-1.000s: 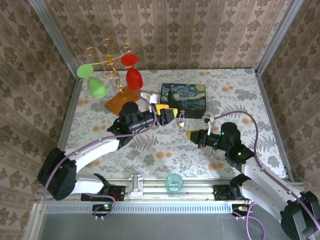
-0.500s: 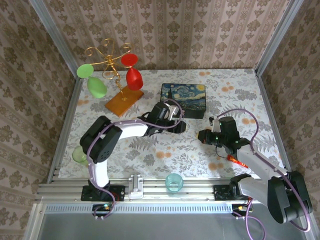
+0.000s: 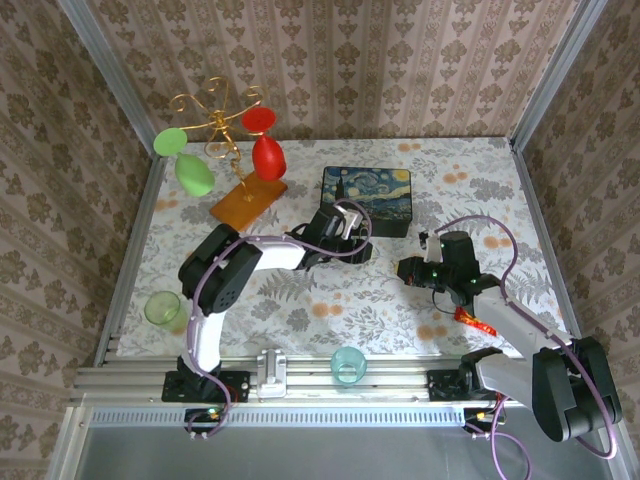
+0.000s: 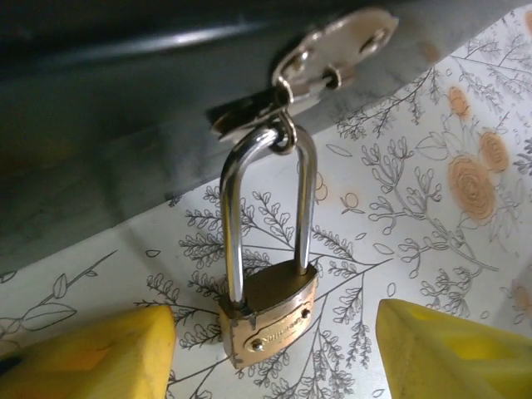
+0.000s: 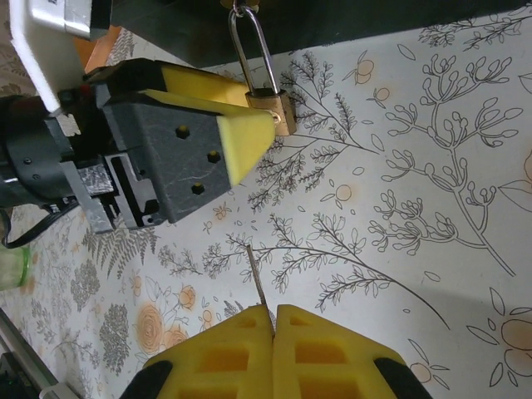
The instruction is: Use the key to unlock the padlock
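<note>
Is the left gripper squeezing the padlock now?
No, the left gripper is open: its fingers stand apart from the padlock, one on each side.

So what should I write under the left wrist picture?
Brass padlock hooked through the latch of the dark box, with the left gripper open on either side of it.

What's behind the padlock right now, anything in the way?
Behind the padlock body lies the floral table cover. Behind its shackle top are the dark box wall and the silver hasp it hangs from. The cover directly beneath the body is hidden.
</note>
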Controlling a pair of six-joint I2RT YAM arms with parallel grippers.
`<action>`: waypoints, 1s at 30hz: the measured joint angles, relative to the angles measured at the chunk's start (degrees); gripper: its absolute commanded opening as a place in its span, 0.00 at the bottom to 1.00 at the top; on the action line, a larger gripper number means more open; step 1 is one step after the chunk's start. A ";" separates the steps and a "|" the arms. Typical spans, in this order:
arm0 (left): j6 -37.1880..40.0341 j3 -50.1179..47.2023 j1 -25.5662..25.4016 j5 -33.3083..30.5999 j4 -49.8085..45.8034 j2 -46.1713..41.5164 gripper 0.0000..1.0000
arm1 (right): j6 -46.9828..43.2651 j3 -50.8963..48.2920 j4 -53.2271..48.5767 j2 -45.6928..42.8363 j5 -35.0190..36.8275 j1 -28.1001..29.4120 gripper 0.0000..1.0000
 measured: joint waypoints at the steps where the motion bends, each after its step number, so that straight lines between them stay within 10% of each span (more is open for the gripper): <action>1: 0.22 0.42 0.00 0.02 0.04 0.17 0.60 | 0.00 -0.15 0.13 0.00 -0.02 -0.09 0.00; 30: -2.10 0.85 0.76 3.19 5.44 2.05 0.23 | 1.14 -2.56 4.39 0.98 -0.85 -0.70 0.00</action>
